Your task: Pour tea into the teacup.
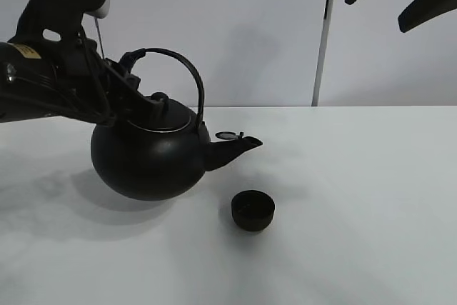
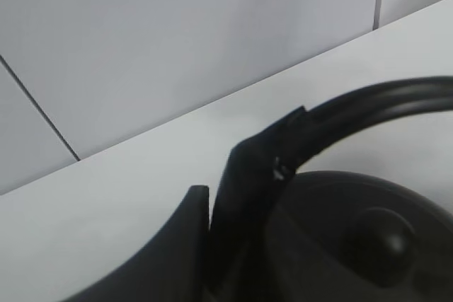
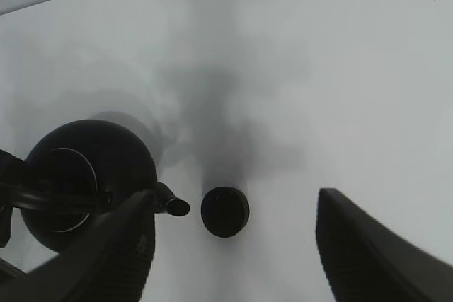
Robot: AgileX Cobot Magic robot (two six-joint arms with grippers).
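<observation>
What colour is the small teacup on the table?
The teacup is matte black; the exterior high view shows it best.

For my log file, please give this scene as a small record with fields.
kettle: spout points toward teacup, stops short of it
teacup: on table, apart from kettle
left gripper: shut on kettle handle
right gripper: open, empty, raised above table
pouring: no tea stream visible
</observation>
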